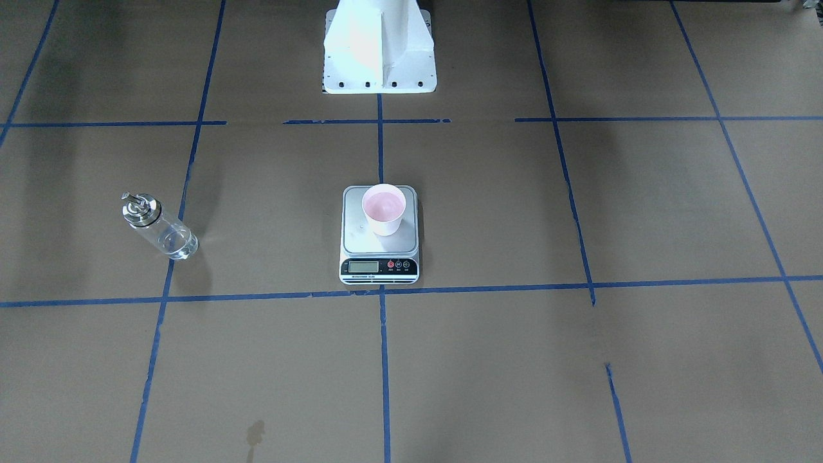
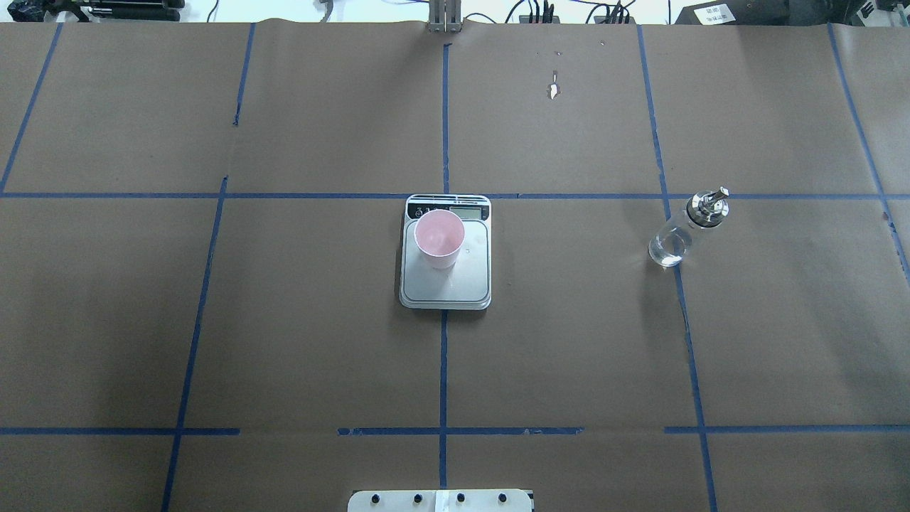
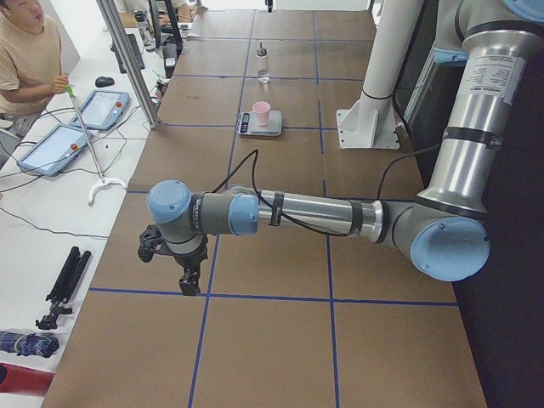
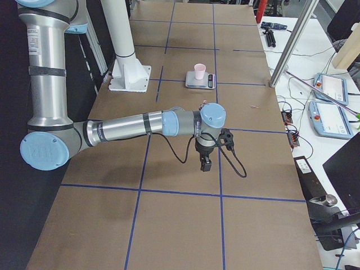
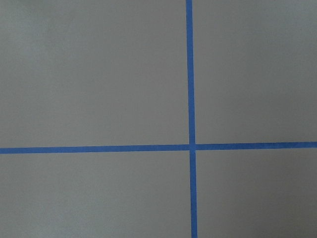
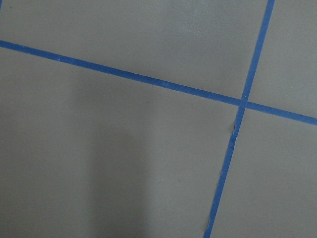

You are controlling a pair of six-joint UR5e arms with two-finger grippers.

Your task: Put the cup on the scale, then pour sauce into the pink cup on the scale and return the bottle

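The pale pink cup (image 1: 384, 209) stands upright on the silver scale (image 1: 360, 239) at the table's middle; it also shows in the overhead view (image 2: 439, 237) on the scale (image 2: 455, 284). The clear glass bottle (image 2: 682, 231) with a metal cap stands alone on the robot's right side (image 1: 161, 228), with clear sauce low inside. My left gripper (image 3: 189, 285) and right gripper (image 4: 205, 167) hang over bare paper at the table's two ends, far from these things. I cannot tell whether either is open or shut. Both wrist views show only paper and blue tape.
Brown paper with a blue tape grid covers the table (image 2: 284, 341). The robot's white base (image 1: 379, 51) stands behind the scale. An operator (image 3: 30, 59) sits at a side desk with tablets (image 3: 64, 149) on the robot's far side.
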